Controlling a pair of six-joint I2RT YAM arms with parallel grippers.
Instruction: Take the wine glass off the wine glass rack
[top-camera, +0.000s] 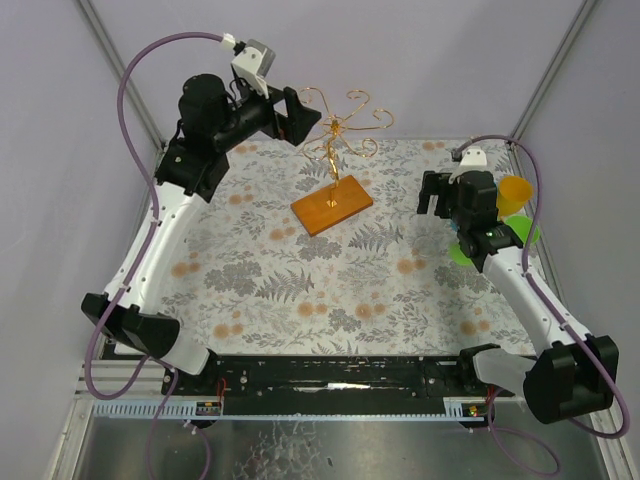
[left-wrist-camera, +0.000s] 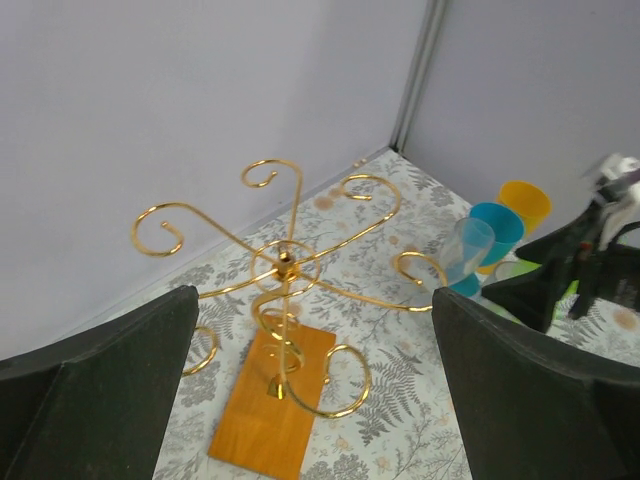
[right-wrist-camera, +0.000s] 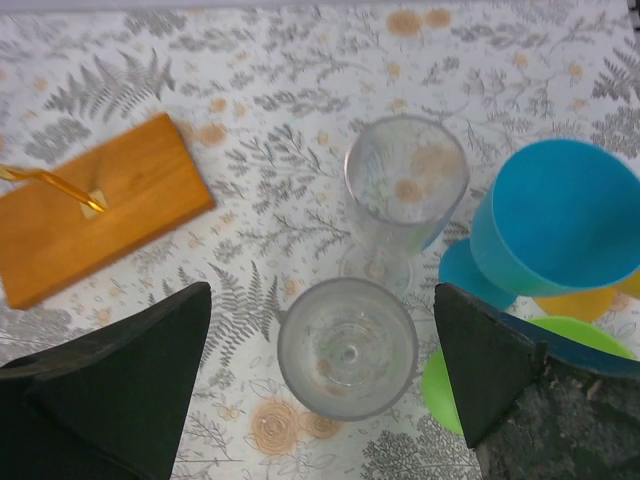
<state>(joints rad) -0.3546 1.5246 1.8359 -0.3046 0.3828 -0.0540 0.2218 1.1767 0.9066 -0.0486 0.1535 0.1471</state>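
The wine glass rack (left-wrist-camera: 286, 258) carries nothing on any of its curled gold arms. The wine glass (right-wrist-camera: 347, 347) stands upright on the tabletop (top-camera: 300, 290), well apart from the rack's orange base (top-camera: 331, 206) and directly under the right tool (right-wrist-camera: 322, 300). That tool is released: its fingers (right-wrist-camera: 130, 390) stand wide, with a strip of cloth showing between each one and the bowl, so nothing is gripped. The left tool (left-wrist-camera: 315, 292) is released too, jaws wide, hovering by the top of the rack and holding nothing.

By my reading the task is all but done, and what is left is a clean retreat. The right tool should rise straight up before it travels anywhere. A second clear glass (right-wrist-camera: 405, 185) stands just beside the first and a blue glass (right-wrist-camera: 560, 215) next to that, so a sideways swing could catch a rim and tip the lot. A yellow cup (top-camera: 513, 193) and something green (right-wrist-camera: 440, 390) crowd the same corner. The left tool needs care as well — the wire scrolls sit close in front of it, and a snag could drag the light stand.

The tabletop wears a pale cloth printed with grey ferns and orange blossoms; a stemmed foot may sit less firmly on fabric than on bare board. Plain lilac walls (top-camera: 450, 60) close in the space, with grey metal struts (top-camera: 555, 70) running up the corners.
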